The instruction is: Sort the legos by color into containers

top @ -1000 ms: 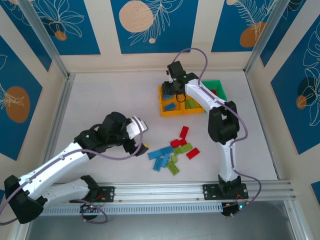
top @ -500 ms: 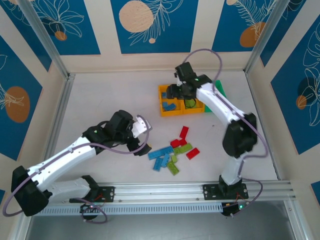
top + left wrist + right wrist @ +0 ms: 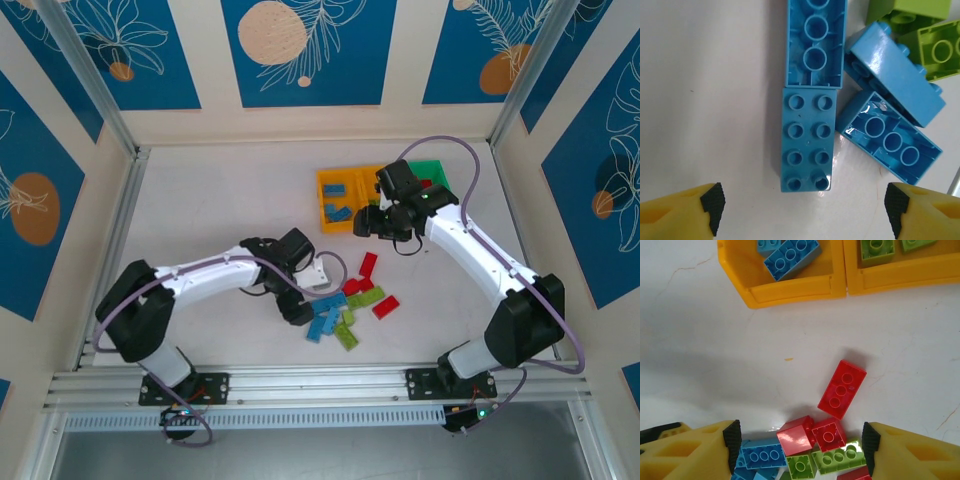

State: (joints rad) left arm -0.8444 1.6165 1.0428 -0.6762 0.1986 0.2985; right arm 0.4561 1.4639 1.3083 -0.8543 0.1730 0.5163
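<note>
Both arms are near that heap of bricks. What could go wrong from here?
The left jaws stand open around a studs-up blue brick, but an upturned blue brick lies close beside it, partly between them; closing might pinch both or skew the grip.
Under the right jaws, red bricks sit packed against green ones; a green one could get carried along.
Both arms crowd one heap, so they might bump.

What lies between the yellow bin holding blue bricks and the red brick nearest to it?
Bare table from bin to red brick, in the right wrist view.
</note>
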